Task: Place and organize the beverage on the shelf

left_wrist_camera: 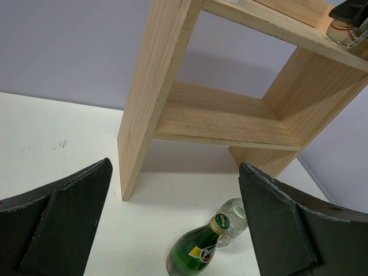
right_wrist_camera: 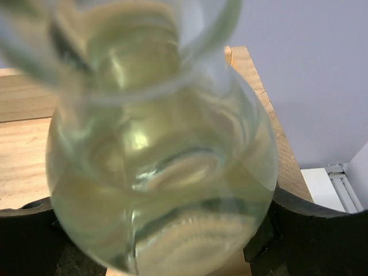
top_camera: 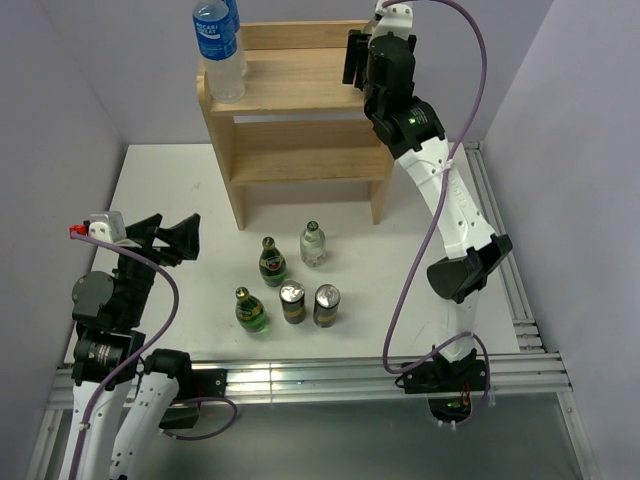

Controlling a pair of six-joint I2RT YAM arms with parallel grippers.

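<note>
Fingers point(right_wrist_camera: 313, 241) of right arm grip clear bottle point(right_wrist_camera: 161, 172) — at shelf point(right_wrist_camera: 23, 161) top.

Tall clear plastic water bottle point(top_camera: 220, 50) stands top-left on the light wooden two-tier shelf point(top_camera: 300, 95); small glass bottles and dark cans point(top_camera: 292, 300) cluster near of it.

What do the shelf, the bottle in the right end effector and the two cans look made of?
The shelf looks like pale matte wood with visible grain. The held bottle looks like clear glossy glass, see-through, though plastic isn't ruled out. The cans are probably metal: dark sides, shiny silver tops.
</note>
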